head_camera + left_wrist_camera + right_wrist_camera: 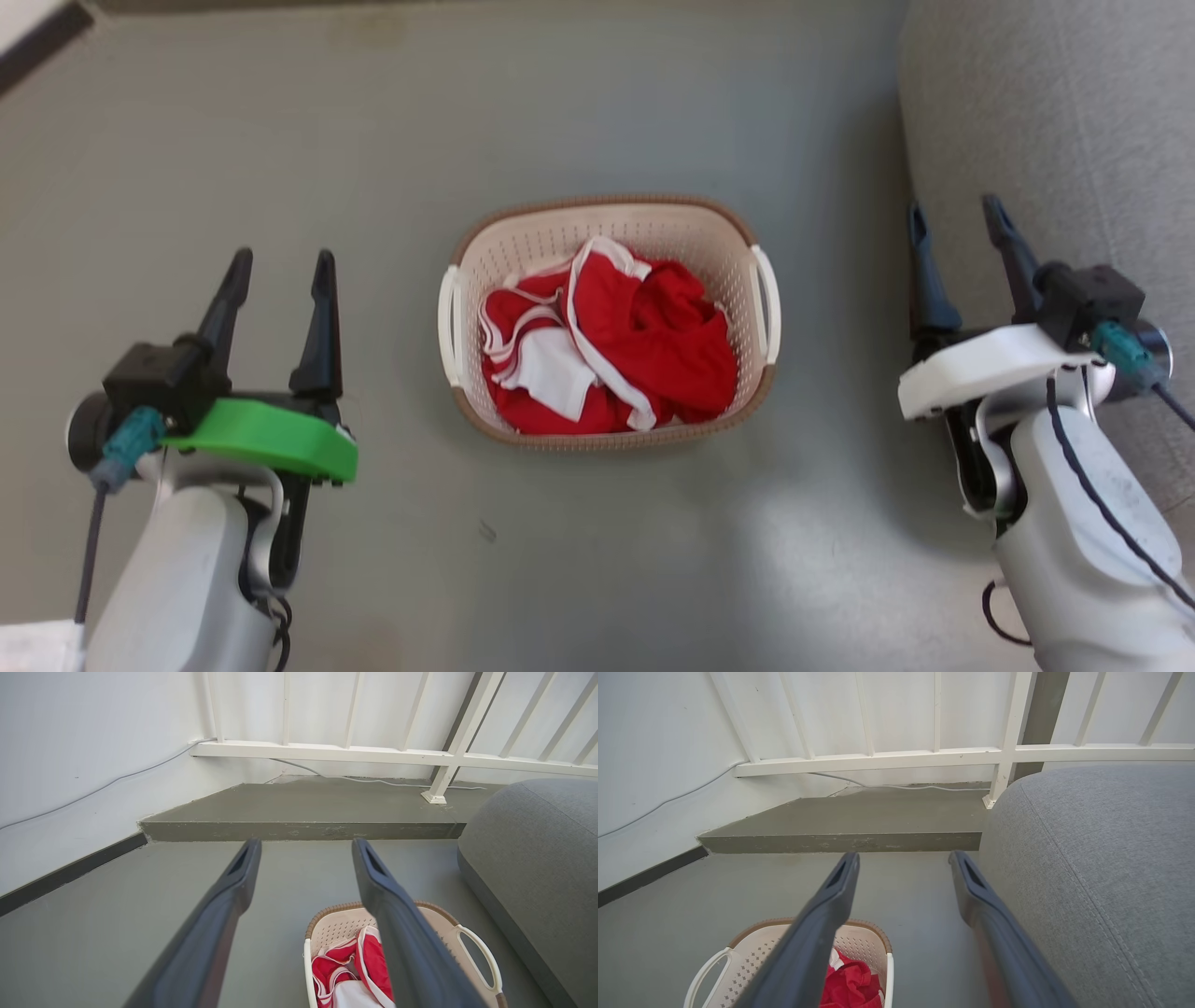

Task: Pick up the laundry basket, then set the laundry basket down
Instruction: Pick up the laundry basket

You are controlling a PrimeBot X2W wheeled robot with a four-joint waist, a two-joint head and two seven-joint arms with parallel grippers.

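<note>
While the laundry basket [653, 229] stands on the grey floor [597, 579], centred between the 2 arms, neither gripper touches it. Its long axis runs left to right across the head view, so that 1 white loop handle faces each arm: the left handle [449, 327] toward the left gripper [285, 254], the right handle [767, 303] toward the right gripper [953, 205]. Each gripper lies outboard of its handle, separated from it by a similar stretch of bare floor; neither arm is clearly the nearer. The fingers of both point forward, parallel to the basket's short ends rather than toward them. Both grippers are spread, with nothing between the fingers and nothing in contact. The right gripper sits close beside a grey upholstered cushion [1055, 121]. Red and white garments [653, 345] cover the bottom of the basket. Judged from this layout, the pick-up is not yet begun, and the coming move would call for each gripper to travel inward and downward to its own handle.
</note>
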